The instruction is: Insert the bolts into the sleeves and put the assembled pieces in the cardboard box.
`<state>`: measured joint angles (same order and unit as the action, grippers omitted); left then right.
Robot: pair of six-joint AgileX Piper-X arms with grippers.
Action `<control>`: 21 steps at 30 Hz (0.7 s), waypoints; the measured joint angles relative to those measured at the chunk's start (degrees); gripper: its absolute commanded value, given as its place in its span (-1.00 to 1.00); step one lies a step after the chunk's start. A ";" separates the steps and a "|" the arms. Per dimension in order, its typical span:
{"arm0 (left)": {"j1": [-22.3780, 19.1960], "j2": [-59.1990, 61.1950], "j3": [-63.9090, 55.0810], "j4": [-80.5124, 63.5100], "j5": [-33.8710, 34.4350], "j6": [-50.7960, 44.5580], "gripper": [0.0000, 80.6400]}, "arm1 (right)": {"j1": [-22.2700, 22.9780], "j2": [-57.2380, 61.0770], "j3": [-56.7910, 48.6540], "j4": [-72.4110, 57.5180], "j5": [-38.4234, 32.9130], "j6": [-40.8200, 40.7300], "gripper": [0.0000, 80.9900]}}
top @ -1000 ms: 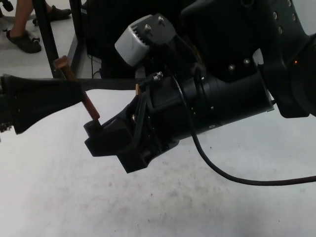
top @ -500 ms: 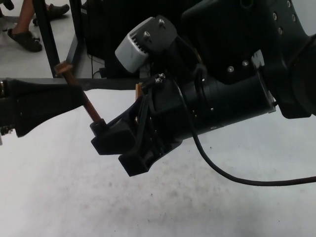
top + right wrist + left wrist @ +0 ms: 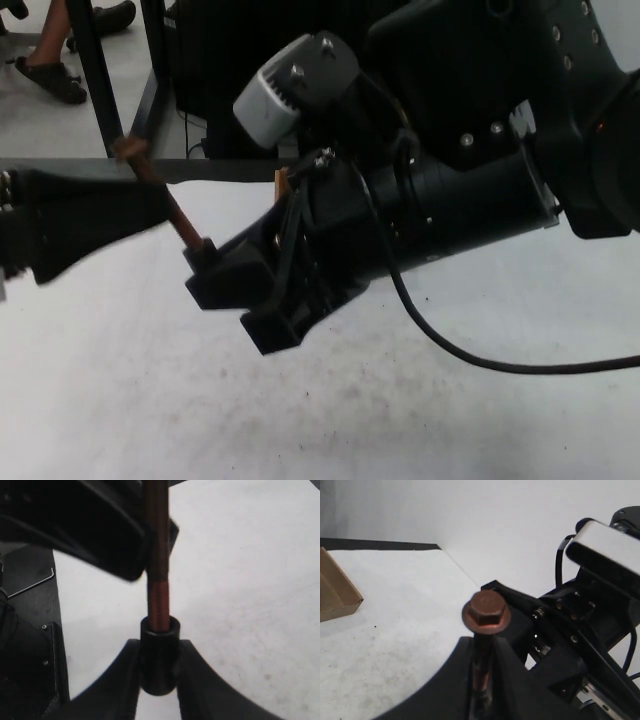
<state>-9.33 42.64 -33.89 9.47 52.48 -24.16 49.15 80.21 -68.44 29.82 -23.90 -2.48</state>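
Copper-coloured, the bolt point(image 3: 165, 200) hangs above the white surface point(image 3: 450, 420), left of the middle, and runs on a slant. Its hexagonal head sits high toward the far left and its shank drops to the near right. The left claw point(image 3: 160, 205) comes in from the left and is clamped on the shank just below the head. The lower end of the bolt sits in the mouth of the black sleeve point(image 3: 203, 250), which the right claw point(image 3: 215, 275) grips between its fingers, the bore in line with the bolt.

From the right wrist, the bolt point(image 3: 159, 600) enters the sleeve point(image 3: 159, 665). How deep it goes is hidden inside. The claw's fingers point(image 3: 125, 675) cover the sleeve's sides.

From the left wrist, the bolt head point(image 3: 485, 612) faces the camera and the shank disappears between the fingers point(image 3: 455, 680). A corner of the cardboard box point(image 3: 335, 592) lies on the surface well apart, cut off at the edge.
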 measured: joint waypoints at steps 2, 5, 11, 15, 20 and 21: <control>-0.14 0.00 0.41 1.79 0.43 0.61 -0.98 | 0.00 -0.11 -0.39 -0.76 0.00 0.00 -0.99; -0.16 0.00 0.39 2.03 0.72 0.61 -0.98 | 0.00 -0.17 -0.43 -0.81 0.00 0.00 -0.99; -0.16 0.11 0.39 2.03 0.78 0.61 -0.98 | 0.00 -0.17 -0.43 -0.81 0.00 0.00 -0.99; -0.16 0.11 0.39 2.35 1.29 0.81 -0.98 | 0.00 -0.17 -0.43 -1.09 -0.65 -0.74 -0.99; -0.16 0.11 0.39 4.66 1.26 2.02 -0.98 | 0.00 -0.17 -0.43 -1.12 -0.81 -1.32 -0.99; -0.16 0.11 0.39 7.28 1.44 3.43 -0.98 | 0.00 -0.17 -0.43 -0.87 -1.26 -1.31 -0.99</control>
<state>-9.49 42.75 -33.49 16.75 53.91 -20.73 49.15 80.04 -68.88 28.95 -25.16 -3.78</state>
